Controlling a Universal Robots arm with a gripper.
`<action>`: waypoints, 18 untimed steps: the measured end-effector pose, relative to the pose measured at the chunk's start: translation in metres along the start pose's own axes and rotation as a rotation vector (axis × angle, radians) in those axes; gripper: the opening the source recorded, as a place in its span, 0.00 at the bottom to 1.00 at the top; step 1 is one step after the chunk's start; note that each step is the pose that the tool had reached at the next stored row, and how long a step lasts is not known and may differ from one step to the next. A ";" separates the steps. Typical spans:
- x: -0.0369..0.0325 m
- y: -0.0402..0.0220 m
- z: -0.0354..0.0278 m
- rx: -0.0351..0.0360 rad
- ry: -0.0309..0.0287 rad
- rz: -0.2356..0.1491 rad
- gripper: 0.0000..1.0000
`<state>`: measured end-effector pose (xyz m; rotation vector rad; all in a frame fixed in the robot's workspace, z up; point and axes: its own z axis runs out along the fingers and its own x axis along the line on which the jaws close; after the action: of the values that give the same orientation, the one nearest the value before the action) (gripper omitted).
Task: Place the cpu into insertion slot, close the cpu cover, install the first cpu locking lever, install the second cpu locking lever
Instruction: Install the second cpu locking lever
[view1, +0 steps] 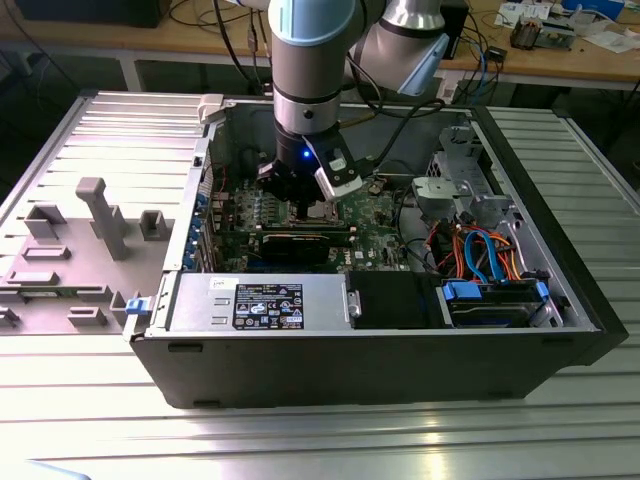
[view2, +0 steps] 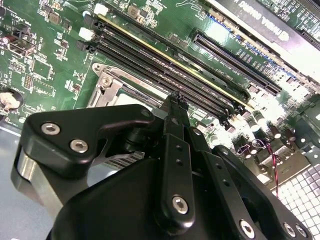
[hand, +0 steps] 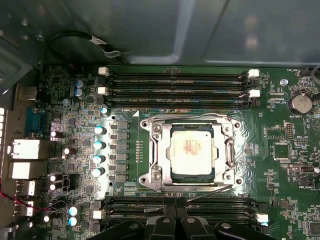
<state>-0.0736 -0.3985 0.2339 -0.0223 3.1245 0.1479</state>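
Note:
The cpu (hand: 191, 150) lies flat in the insertion slot (hand: 150, 126), silvery face up, and hides the pin field. The cpu cover (hand: 228, 150) is down around it as a metal frame with the chip showing through its window. A thin locking lever (hand: 210, 193) slants along the socket's side nearest my fingers (hand: 162, 222), its free end out over the memory slots. My gripper (hand: 175, 220) is shut, its tips just beside that lever; I cannot tell if they touch it. In the exterior view the gripper (view1: 300, 195) hangs low inside the open computer case over the motherboard. A corner of the socket frame (view2: 106, 84) shows past the gripper (view2: 176, 102).
Long black memory slots (hand: 175, 82) run on both sides of the socket. A black graphics card (view1: 295, 245) lies close by. The case walls (view1: 190, 210), a power supply (view1: 260, 300) and a drive cage with blue and orange cables (view1: 480, 250) hem in the arm. A grey fixture (view1: 100, 215) stands at the exterior view's left.

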 end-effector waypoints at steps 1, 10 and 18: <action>0.0000 0.0000 0.0000 -0.0001 0.0000 0.000 0.11; 0.0000 0.0000 0.0000 0.0000 0.0000 0.000 0.11; 0.0023 -0.0064 0.0015 -0.0418 0.0152 -0.008 0.11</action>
<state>-0.0758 -0.4047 0.2318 -0.0370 3.1356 0.2139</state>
